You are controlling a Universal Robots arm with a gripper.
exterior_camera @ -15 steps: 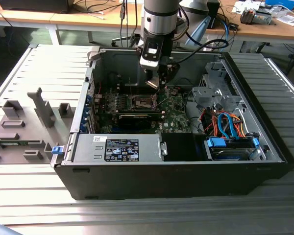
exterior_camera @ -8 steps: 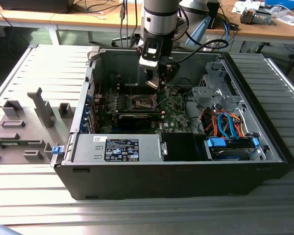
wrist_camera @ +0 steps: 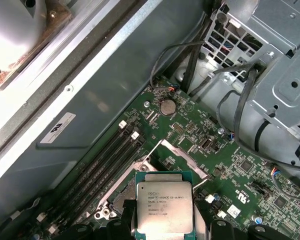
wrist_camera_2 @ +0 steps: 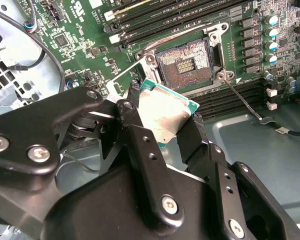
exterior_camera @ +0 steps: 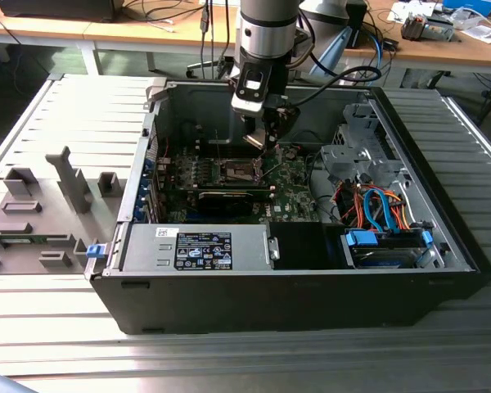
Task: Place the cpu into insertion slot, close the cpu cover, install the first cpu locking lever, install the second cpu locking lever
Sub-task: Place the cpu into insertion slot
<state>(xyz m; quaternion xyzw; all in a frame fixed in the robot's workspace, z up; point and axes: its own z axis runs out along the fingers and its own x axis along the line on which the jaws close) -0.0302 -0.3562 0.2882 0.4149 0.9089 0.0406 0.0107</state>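
We see claw (wrist_camera_2: 164, 122) clamped on chip (wrist_camera_2: 171, 107); black fingers (wrist_camera_2: 192, 140) pinch two opposite edges, silver top showing in both wrist views. Chip held above green board (wrist_camera_2: 80, 30), not yet in socket (wrist_camera_2: 186, 62). Socket bare, dark middle exposed, near chip but apart. Cover (wrist_camera: 182, 159) stands raised beside socket. On exterior view's clock face, claw hangs inside open computer case (exterior_camera: 270, 299), socket at 8 o'clock from it. Case sits on ribbed metal surface (exterior_camera: 57, 336).

One cpu (wrist_camera_2: 166, 114), one insertion slot (wrist_camera_2: 186, 62), one coin battery (wrist_camera: 167, 107), and perhaps eight memory slots (wrist_camera: 107, 152)
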